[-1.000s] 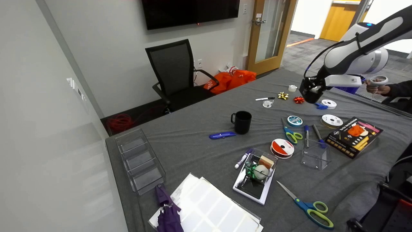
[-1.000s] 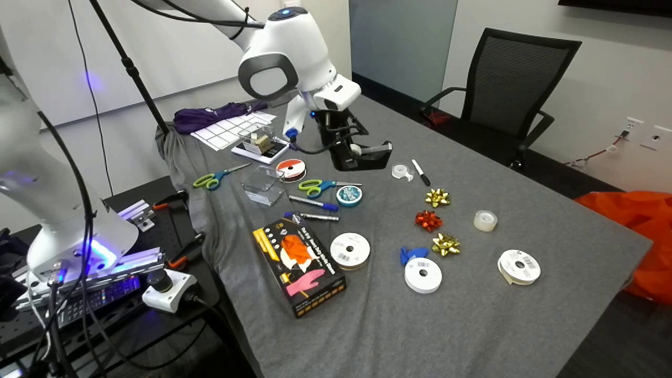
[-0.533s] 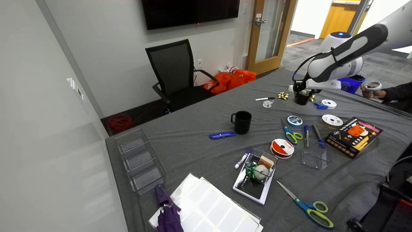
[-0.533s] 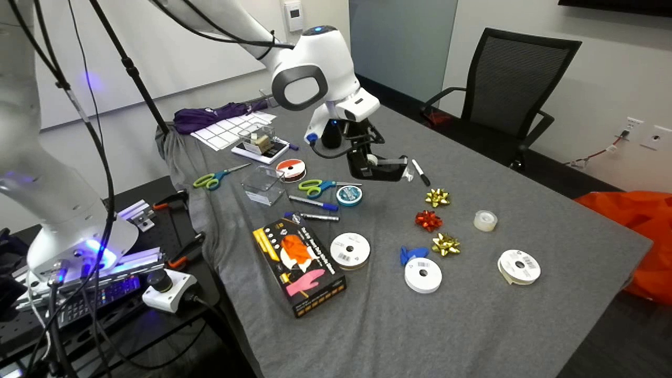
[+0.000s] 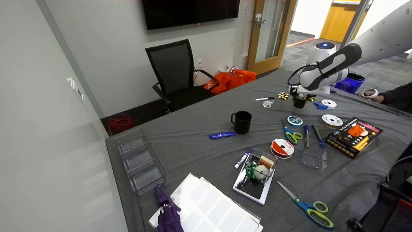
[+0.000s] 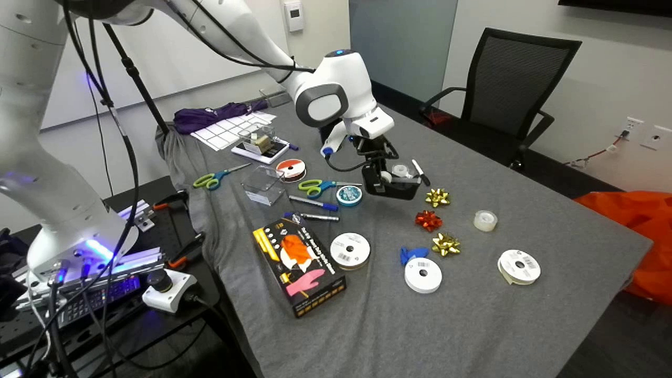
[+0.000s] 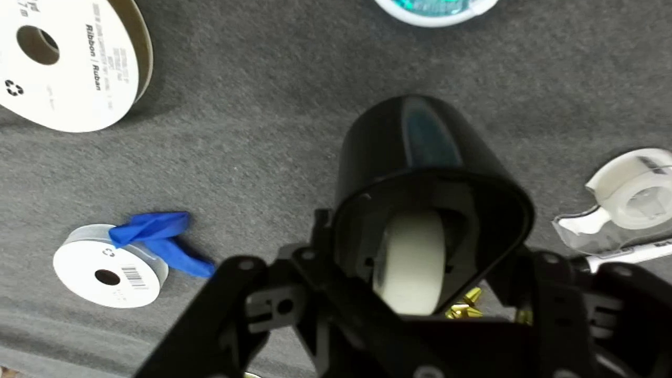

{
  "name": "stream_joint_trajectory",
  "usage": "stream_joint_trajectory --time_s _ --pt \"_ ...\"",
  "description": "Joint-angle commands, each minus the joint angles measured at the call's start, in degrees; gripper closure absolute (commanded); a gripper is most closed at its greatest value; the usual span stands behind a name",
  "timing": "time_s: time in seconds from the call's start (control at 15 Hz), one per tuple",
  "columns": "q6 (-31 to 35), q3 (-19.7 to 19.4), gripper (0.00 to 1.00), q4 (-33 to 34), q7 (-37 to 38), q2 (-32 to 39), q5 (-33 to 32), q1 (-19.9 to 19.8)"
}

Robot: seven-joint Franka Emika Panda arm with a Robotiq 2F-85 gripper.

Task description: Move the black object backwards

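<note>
The black object is a black tape dispenser with a pale tape roll in it. In the wrist view the dispenser (image 7: 399,136) sits between my fingers, its rounded end pointing away. My gripper (image 7: 425,252) is shut on it. In an exterior view the dispenser (image 6: 391,188) hangs under my gripper (image 6: 379,160), above the grey table. In an exterior view the dispenser (image 5: 299,102) is small and covers the red bow behind it; my gripper (image 5: 299,93) is partly hidden by the arm. A black mug (image 5: 242,122) stands upright on the table, apart from my gripper.
Near the dispenser lie a clear tape roll (image 6: 400,170), a marker (image 6: 420,173), a gold bow (image 6: 437,197), a red bow (image 6: 428,221) and a teal ribbon spool (image 6: 349,195). Scissors (image 6: 320,187), a black glove box (image 6: 299,262) and white ribbon spools (image 6: 423,275) lie around.
The arm has carried the dispenser lower and outward over the table: rightward and down in an exterior view, leftward in an exterior view. The grip stays shut. The table objects have not moved.
</note>
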Motion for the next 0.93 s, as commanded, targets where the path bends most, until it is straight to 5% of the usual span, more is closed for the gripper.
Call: stream_joint_trajectory --time_s 0.0,0.53,0.6,0.87 --pt "-2.91 -2.97 0.58 5.22 3.83 4.71 -2.73 1.57" --pt "-3.22 -4.21 0.58 10.03 6.48 9.91 -3.91 2.07" --pt "-3.34 -4.21 0.08 10.29 6.47 10.12 -3.92 2.06" --pt "-2.67 -3.06 0.00 10.26 4.53 9.07 -3.62 1.09"
